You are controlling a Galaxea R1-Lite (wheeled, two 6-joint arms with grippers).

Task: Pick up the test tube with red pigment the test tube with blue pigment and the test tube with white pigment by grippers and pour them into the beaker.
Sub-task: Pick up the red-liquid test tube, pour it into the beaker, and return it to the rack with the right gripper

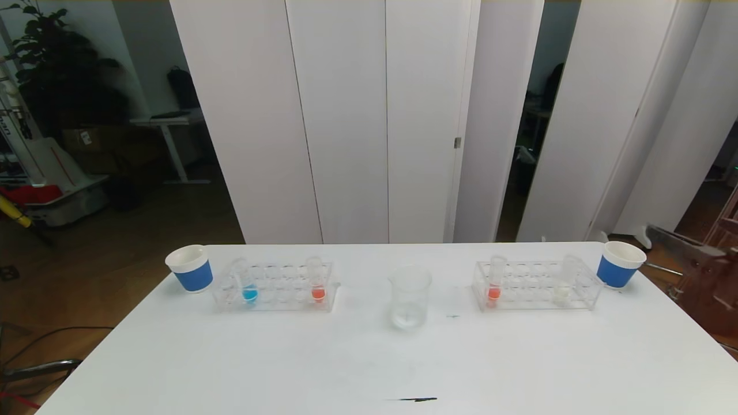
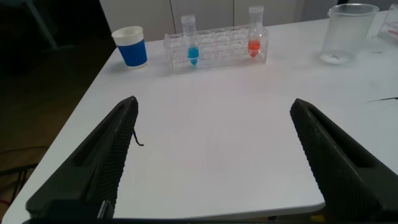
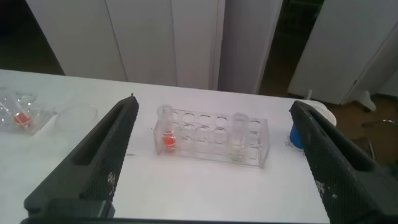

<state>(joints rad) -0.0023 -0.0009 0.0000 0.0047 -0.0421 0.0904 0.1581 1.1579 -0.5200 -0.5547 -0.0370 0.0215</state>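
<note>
blue tube point(image 1: 248, 285): upright, left rack | white tube point(image 1: 564, 282): upright, right rack | beaker point(image 1: 410, 296): centre (between racks)

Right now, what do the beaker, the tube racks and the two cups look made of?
Beaker: clear glass or plastic; the table shows through, and which one it is stays open. Left rack and right rack: clear, sharp-edged, probably acrylic. Left cup and right cup: opaque matte white with a blue band, likely paper.

No text, label, brand or number can be read anywhere. The small clear glass beaker point(image 1: 410, 297), near the middle of the white table point(image 1: 369, 357), bears only faint marks too small to read.
</note>
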